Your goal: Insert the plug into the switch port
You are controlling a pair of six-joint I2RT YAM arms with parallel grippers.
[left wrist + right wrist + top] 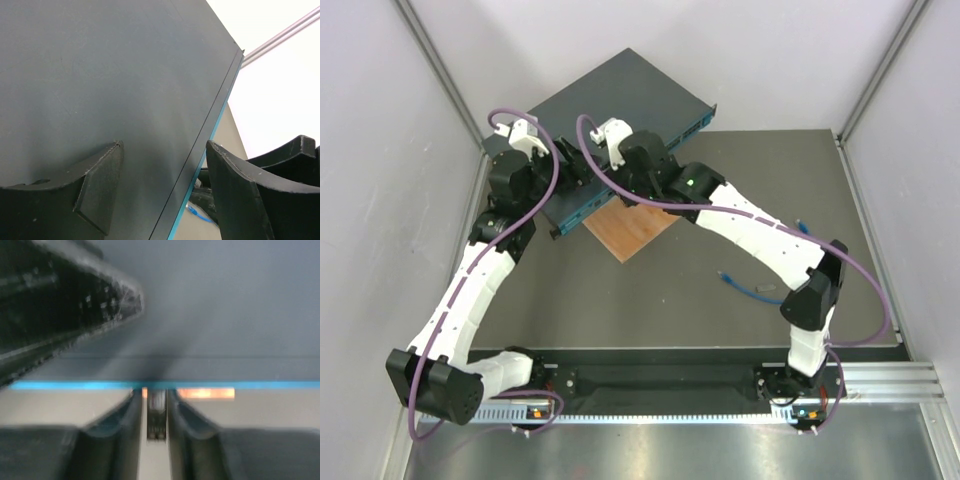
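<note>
plug let go at the switch front, left end effector spread over its edge

the left end effector [165,150] is released, its two black fingers [100,192] spread wide. one finger lies over the top panel of the large flat dark teal metal switch [610,115] and the other hangs past the bright blue front edge, so that edge runs through the gap between them. whether either finger touches the metal cannot be told. in the top view this end effector sits at the switch's left front corner, and the box stretches away from it toward the far right.

to its right, the right end effector [156,392] points straight at the blue front face, its tips just short of it. it is opening: the fingers stand close together with a small clear-tipped plug [156,412] between them. the right wrist view is blurred, so the plug shows only as a pale grey sliver, and no socket can be made out ahead of it.

an orange-brown wooden square [632,232] lies on the grey desk [650,300] just under and to the near side of the right end effector, one corner tucked below the switch's front edge.

well off to the right of both end effectors, a thin blue cable [752,288] lies loose on the desk. whether it joins the plug cannot be told.
</note>
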